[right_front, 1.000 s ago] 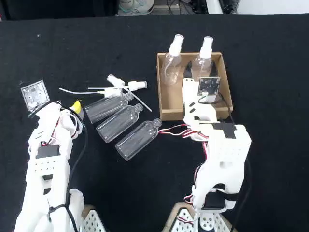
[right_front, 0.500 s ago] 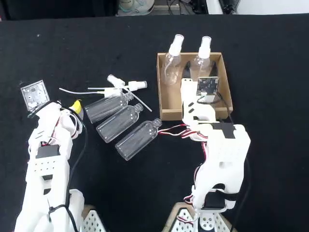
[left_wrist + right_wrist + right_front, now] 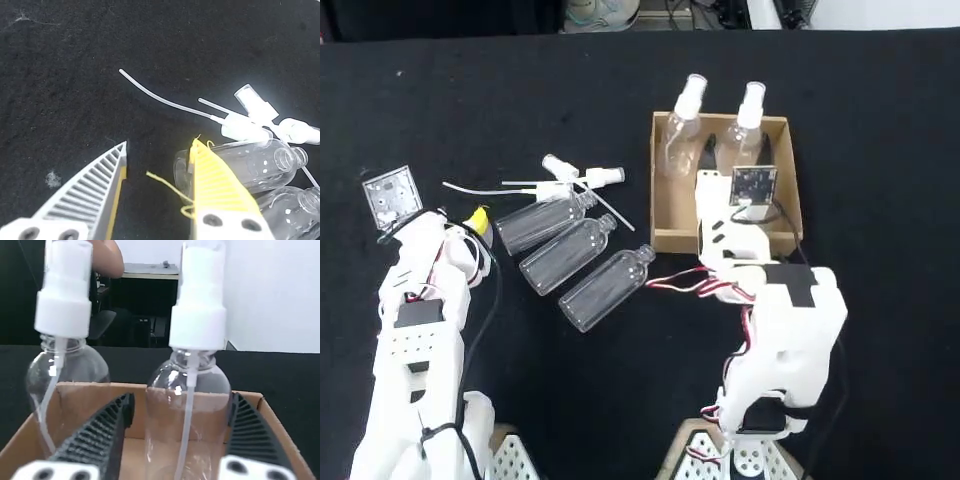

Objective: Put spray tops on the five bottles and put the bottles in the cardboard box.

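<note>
My right claw is spread around the capped bottle between its jaws; if I pull back crooked, a jaw could snag it and drag the cardboard box.

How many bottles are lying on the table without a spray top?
3. All lie side by side left of the cardboard box: the far bottle by the loose spray tops, the middle bottle, and the near bottle. None seems hidden.

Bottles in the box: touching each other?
Apart. Right wrist view shows a strip of box wall between one bottle and the other bottle.
</note>
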You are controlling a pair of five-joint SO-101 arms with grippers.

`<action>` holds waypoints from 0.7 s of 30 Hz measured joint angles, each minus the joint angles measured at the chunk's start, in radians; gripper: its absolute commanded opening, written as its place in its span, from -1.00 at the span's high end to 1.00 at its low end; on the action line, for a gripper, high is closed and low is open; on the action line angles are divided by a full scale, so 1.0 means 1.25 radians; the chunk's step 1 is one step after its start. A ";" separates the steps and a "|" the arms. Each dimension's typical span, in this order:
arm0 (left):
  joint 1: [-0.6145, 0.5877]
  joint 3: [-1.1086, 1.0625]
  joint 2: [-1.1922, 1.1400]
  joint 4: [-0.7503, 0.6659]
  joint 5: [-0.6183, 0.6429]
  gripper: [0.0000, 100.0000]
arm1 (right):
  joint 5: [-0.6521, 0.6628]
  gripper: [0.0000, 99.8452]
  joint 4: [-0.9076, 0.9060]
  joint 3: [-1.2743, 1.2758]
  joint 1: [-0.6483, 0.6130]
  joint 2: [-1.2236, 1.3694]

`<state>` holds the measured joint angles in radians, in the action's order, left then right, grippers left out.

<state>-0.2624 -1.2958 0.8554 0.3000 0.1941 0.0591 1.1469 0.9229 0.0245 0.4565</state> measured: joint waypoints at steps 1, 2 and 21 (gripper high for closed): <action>0.000 0.000 0.000 0.000 0.000 0.60 | 0.000 0.49 -0.021 0.000 0.000 -0.012; 0.000 0.000 0.000 0.000 0.002 0.60 | 0.000 0.49 -0.049 0.000 0.000 -0.025; 0.000 0.000 0.000 0.000 0.002 0.60 | -0.114 0.49 -0.533 -0.004 0.000 -0.311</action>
<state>-0.2624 -1.2958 0.8554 0.3000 0.1972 -0.0836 0.4810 0.9183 0.0245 0.0683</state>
